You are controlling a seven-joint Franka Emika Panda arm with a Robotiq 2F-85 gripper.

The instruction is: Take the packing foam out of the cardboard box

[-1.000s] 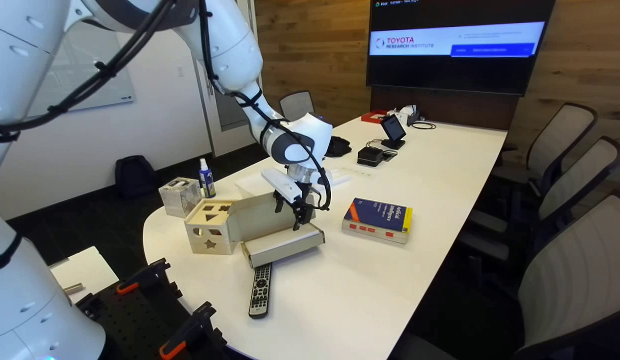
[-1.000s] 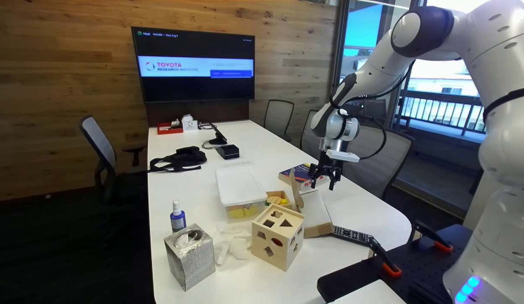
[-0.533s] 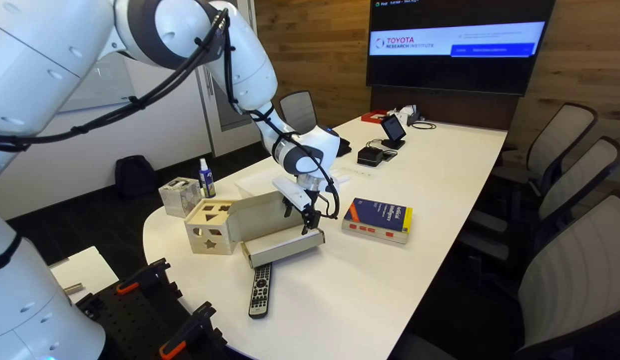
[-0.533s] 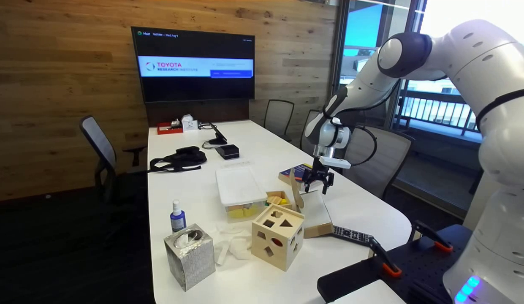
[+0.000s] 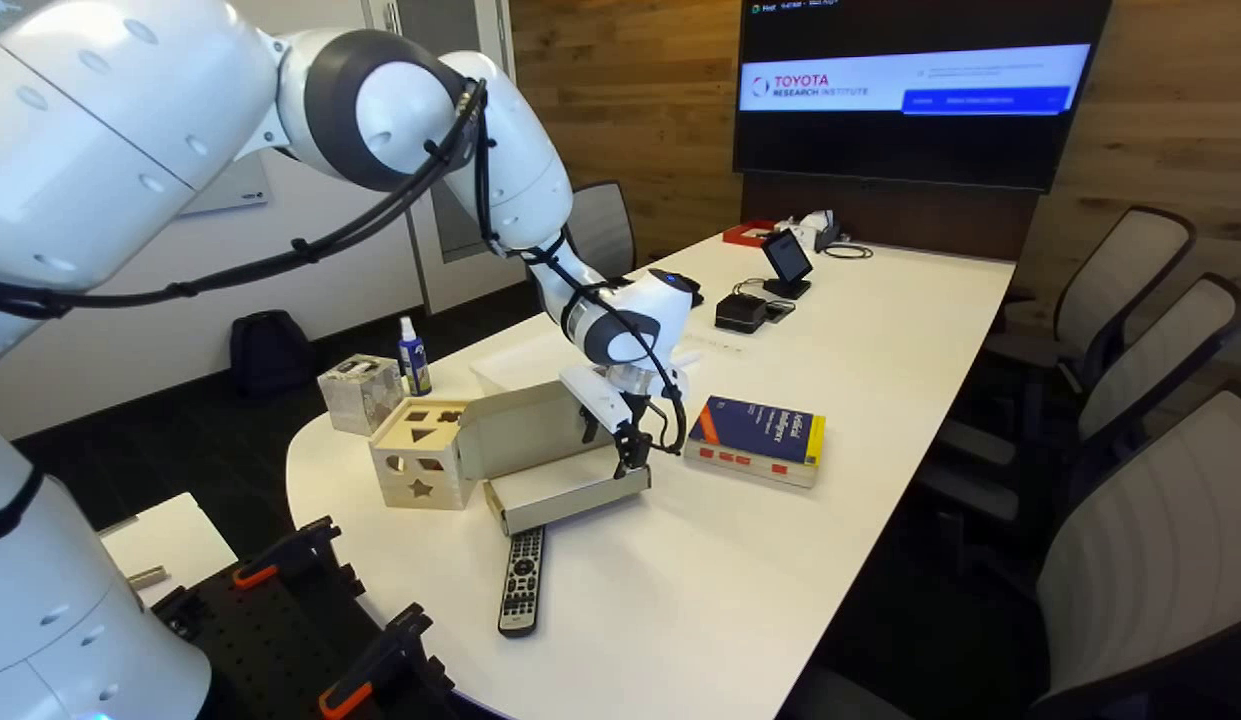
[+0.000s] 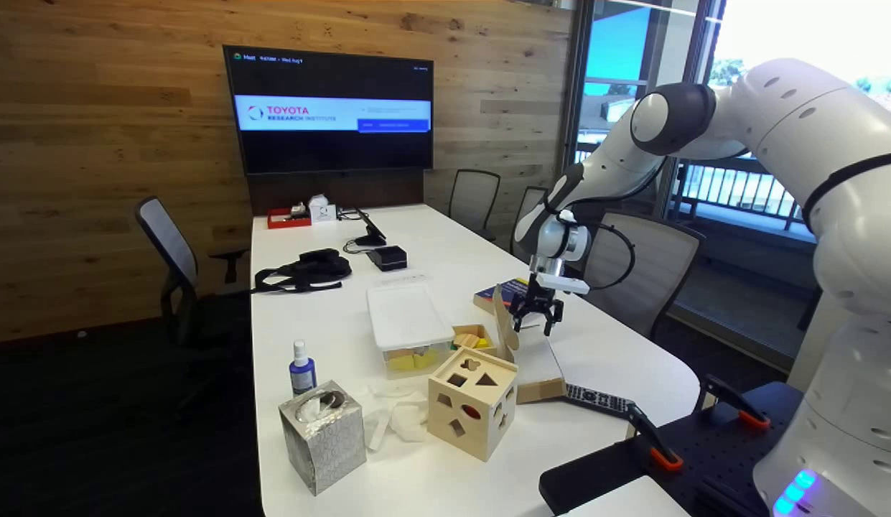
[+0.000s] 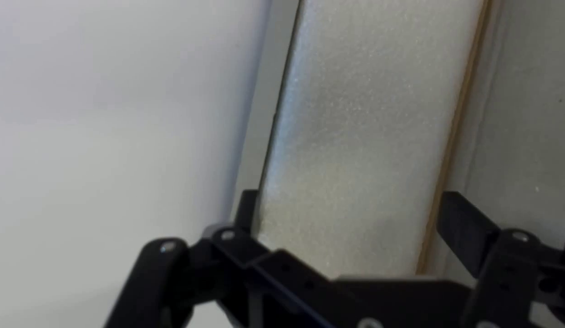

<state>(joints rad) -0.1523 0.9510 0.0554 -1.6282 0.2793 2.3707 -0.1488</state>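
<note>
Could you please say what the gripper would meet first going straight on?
The open gripper would probably meet the cardboard box along its edges, or the packing foam between them; depth is unclear.

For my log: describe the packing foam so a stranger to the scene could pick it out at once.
On the white table, find the open cardboard box between the wooden cube and the blue book. The packing foam is the flat, pale sheet lying inside that box. In the wrist view, its faintly sparkling surface sets it apart from the box's duller lid flap.
</note>
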